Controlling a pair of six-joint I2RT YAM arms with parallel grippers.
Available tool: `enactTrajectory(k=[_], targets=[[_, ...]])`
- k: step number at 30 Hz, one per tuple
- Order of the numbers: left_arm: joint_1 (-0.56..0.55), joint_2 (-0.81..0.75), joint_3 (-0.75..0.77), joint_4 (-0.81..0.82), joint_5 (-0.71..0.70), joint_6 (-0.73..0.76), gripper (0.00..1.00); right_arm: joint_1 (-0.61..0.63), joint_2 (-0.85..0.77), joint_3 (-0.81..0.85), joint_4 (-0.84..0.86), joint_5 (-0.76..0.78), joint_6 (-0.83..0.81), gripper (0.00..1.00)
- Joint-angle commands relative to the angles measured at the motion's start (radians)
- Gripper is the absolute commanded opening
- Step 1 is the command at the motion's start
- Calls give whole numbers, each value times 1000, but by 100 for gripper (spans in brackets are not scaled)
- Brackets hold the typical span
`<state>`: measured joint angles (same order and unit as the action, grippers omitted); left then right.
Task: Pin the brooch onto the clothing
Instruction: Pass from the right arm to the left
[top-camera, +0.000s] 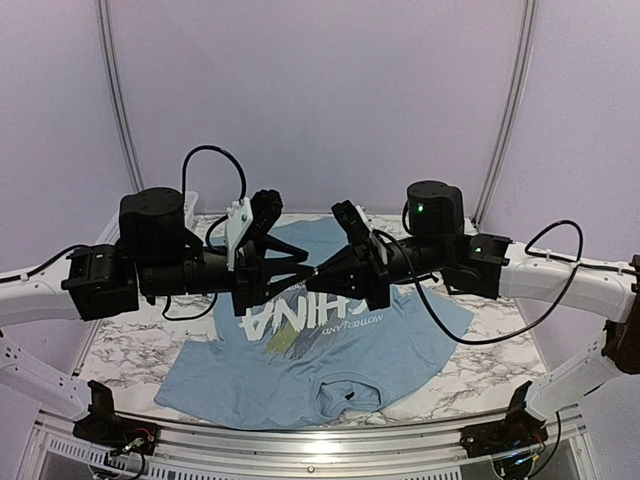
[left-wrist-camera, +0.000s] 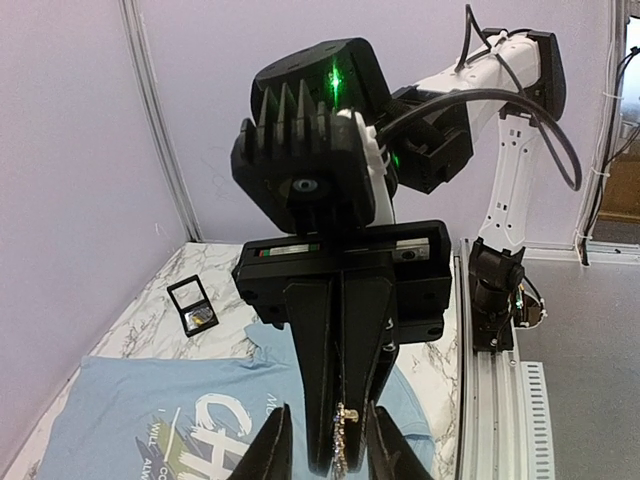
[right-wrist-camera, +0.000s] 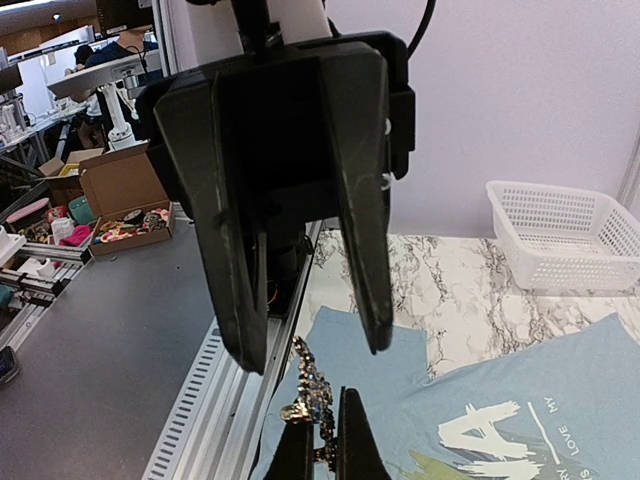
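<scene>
Hovering well above the table (top-camera: 120, 352), the two arms meet tip to tip over the middle of the clothing (top-camera: 385, 345), a light blue T-shirt lying flat on the marble top with its white lettering facing up. From where I stand, the right gripper (top-camera: 326, 268) has its fingers pressed together on the brooch (right-wrist-camera: 308, 395), a small glittery silver-gold piece that sticks out past its fingertips, up in the air and not on the cloth. The left gripper (top-camera: 304, 268) faces it head on with its jaws parted, one finger on either side of the right gripper's tip and the brooch; I see it clamped on nothing. A white mesh basket (right-wrist-camera: 560, 235) sits at one far corner, and a small open black case (left-wrist-camera: 195, 305) lies beyond the shirt.
</scene>
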<state>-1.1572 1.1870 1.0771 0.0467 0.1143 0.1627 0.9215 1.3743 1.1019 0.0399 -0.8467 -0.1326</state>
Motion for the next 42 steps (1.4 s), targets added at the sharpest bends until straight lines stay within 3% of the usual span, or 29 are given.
enactTrajectory(k=[1, 11, 21, 26, 34, 37, 39, 40, 42], targets=[[7, -31, -15, -22, -3, -5, 25, 10, -18, 25, -5, -6, -12, 0], [7, -7, 1, -45, 13, -9, 25, 9, -20, 32, -15, -4, -14, 0], [7, 30, 30, -104, -2, -2, 18, 10, -18, 36, -20, -4, -22, 0], [7, 29, 34, -104, -8, -3, 0, 9, -20, 34, -24, -8, -25, 0], [7, 11, 22, -100, -37, -8, 0, 9, -23, 27, -32, 9, -26, 0], [12, 4, 16, -112, -94, -20, 0, 1, -25, 32, -96, 62, -47, 31], [27, -4, 3, -130, -108, -36, 0, -22, -39, 24, -126, 74, -55, 45], [39, -11, -11, -140, -108, -46, 0, -47, -58, 10, -131, 74, -52, 61], [81, -19, -44, -148, -84, -75, 0, -90, -90, -17, -128, 71, -37, 67]])
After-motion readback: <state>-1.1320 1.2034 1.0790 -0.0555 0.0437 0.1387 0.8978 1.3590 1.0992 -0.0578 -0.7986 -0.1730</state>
